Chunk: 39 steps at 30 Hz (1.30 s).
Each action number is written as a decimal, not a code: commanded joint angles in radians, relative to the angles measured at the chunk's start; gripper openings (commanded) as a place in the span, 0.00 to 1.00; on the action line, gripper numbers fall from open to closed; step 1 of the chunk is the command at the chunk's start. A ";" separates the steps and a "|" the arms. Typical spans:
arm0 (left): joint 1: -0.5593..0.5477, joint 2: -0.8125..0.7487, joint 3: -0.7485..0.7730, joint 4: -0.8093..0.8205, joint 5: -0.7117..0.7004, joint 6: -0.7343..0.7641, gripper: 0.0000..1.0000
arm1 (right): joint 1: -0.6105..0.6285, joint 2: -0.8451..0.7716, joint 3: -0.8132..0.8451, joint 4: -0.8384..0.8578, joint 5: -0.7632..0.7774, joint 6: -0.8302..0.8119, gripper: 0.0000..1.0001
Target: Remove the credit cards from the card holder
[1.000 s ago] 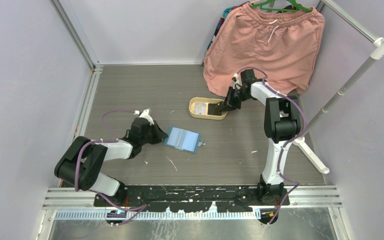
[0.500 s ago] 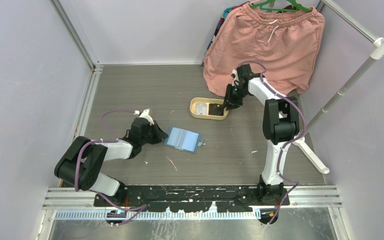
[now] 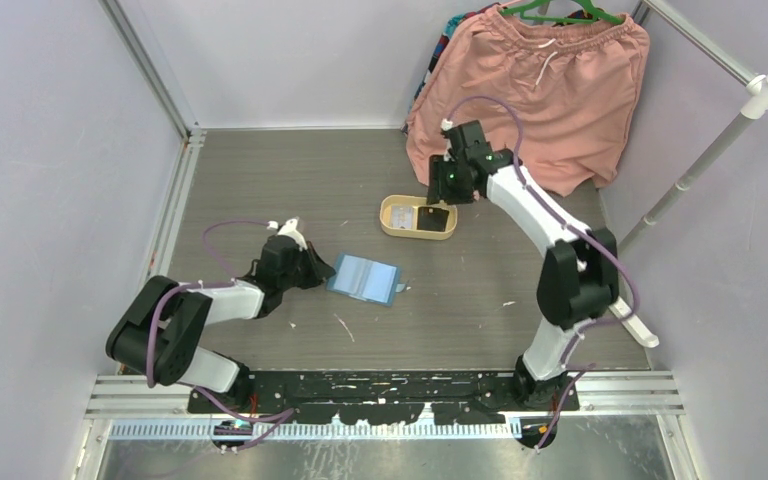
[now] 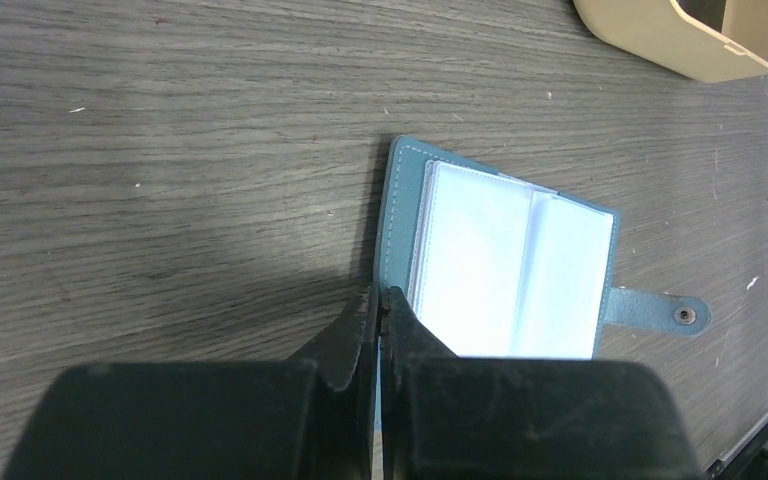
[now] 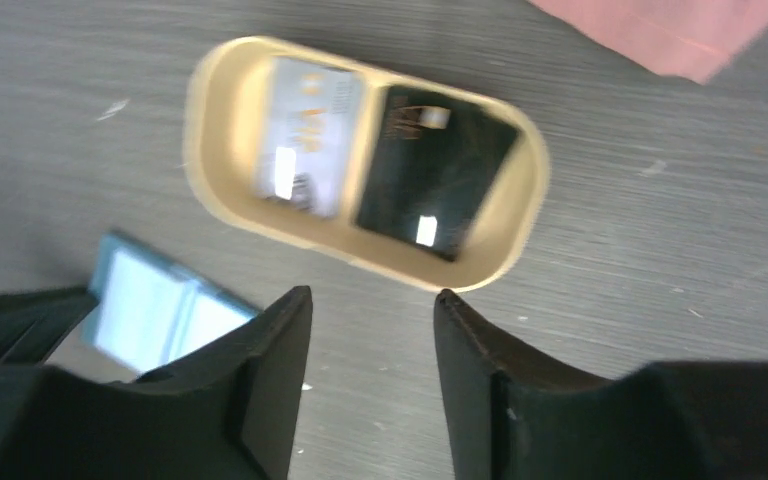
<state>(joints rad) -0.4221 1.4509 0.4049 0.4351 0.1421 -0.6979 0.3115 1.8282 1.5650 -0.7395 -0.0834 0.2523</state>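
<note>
Two arms reach over the grey tabletop (image 3: 260, 180). At the left, the left end effector (image 4: 380, 300) is pinched closed on the left edge of the teal card holder (image 4: 505, 265), which lies open and flat with its snap tab (image 4: 665, 312) on the right. Further right, a tan oval tray (image 5: 520, 215) holds a light credit card (image 5: 310, 135) and a black credit card (image 5: 435, 170) side by side. The right end effector (image 5: 370, 295) hovers above the tray, fingers spread and empty. Pink shorts (image 3: 540, 90) hang behind.
</note>
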 commanded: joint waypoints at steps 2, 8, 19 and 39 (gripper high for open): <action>0.006 -0.048 -0.003 -0.023 -0.013 0.018 0.00 | 0.178 -0.226 -0.220 0.361 0.002 0.104 0.67; 0.006 -0.049 -0.012 -0.001 -0.006 -0.004 0.00 | 0.305 -0.164 -0.294 0.540 -0.001 0.259 0.89; 0.006 -0.081 -0.021 -0.012 -0.026 -0.009 0.00 | 0.529 0.086 -0.069 0.396 0.269 0.271 0.90; 0.014 -0.088 -0.041 0.011 -0.016 -0.020 0.00 | 0.600 0.285 0.160 0.146 0.387 0.320 0.90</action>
<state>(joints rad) -0.4160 1.3918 0.3733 0.4095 0.1314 -0.7212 0.8967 2.1117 1.6657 -0.5701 0.2764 0.5480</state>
